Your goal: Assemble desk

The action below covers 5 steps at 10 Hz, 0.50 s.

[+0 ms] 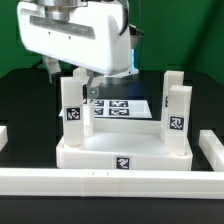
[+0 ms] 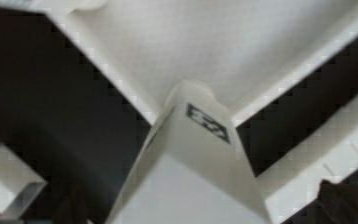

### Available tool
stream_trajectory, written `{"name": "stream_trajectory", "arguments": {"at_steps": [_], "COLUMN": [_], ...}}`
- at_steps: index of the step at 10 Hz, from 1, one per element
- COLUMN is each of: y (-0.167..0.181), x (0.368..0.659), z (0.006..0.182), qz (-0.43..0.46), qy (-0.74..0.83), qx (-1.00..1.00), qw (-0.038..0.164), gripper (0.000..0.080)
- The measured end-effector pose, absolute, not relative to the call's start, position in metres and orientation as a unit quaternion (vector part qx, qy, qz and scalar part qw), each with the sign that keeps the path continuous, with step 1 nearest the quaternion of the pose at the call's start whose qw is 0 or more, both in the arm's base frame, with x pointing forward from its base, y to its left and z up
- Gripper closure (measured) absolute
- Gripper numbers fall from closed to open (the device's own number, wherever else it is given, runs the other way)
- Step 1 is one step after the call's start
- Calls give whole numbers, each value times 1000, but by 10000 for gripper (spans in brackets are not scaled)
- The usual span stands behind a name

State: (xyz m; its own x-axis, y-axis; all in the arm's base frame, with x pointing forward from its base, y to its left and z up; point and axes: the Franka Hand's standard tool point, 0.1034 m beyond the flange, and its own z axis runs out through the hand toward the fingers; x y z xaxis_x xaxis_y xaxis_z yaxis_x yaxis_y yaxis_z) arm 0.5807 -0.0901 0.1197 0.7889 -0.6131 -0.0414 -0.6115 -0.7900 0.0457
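Observation:
The desk's white slab [image 1: 122, 152] lies on the black table with its legs pointing up. One tagged leg [image 1: 72, 108] stands at the front corner on the exterior view's left, another [image 1: 177, 108] at the right. My gripper [image 1: 90, 92] hangs under the white wrist housing, over the front left leg. In the wrist view that tagged leg [image 2: 202, 160] rises from the slab [image 2: 247, 60] straight between my jaws. Dark gaps show on both sides of it, so the jaws stand open around it without gripping.
The marker board [image 1: 125, 106] lies flat behind the slab. A long white border rail [image 1: 120, 182] runs along the front, with a side rail [image 1: 212, 150] at the exterior view's right and a short piece [image 1: 3, 135] at the left.

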Motion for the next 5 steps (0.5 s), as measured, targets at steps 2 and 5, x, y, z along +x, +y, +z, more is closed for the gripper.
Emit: {"name": "stream_trajectory", "arguments": {"at_steps": [2,5], "y": [-92,-94], "x": [581,581], "z": [119,119], "qz": [-15,-5], "qy": [-240,-102], "qx": [971,995], "qw": [15,16], "gripper": [151,151]}}
